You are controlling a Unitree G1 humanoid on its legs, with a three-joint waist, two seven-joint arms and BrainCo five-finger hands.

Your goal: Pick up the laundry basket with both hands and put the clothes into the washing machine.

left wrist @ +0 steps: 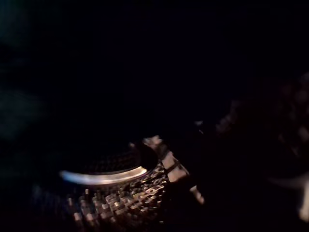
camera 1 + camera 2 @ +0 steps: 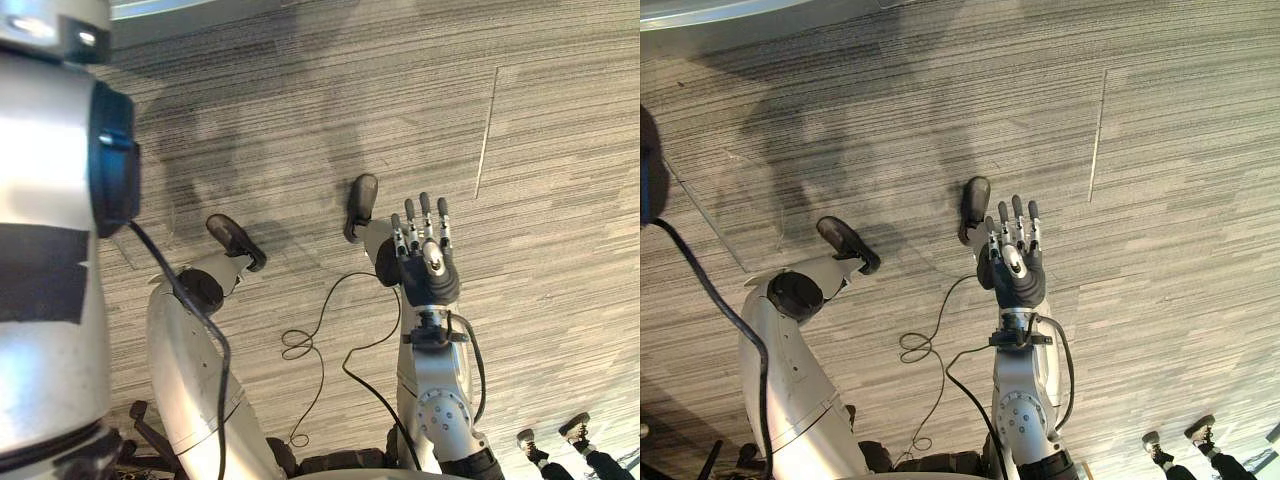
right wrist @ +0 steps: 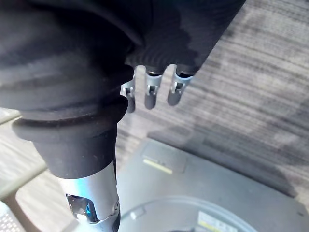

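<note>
My right hand [image 2: 425,255] is held out over the grey carpet, palm side up, with straight spread fingers [image 3: 149,94] and nothing in it. My left arm [image 2: 45,250] rises close past the camera at the left edge. The left wrist view is almost dark. In it a curved bright rim [image 1: 104,176] lies over a perforated metal surface [image 1: 120,203] that looks like a drum wall. In the right wrist view, a grey machine top [image 3: 193,188] with a round rim [image 3: 159,205] lies below the hand.
Striped grey carpet [image 2: 400,110] with a seam line [image 2: 485,130] covers the floor ahead. A person's shoes [image 2: 560,435] stand at the lower right corner.
</note>
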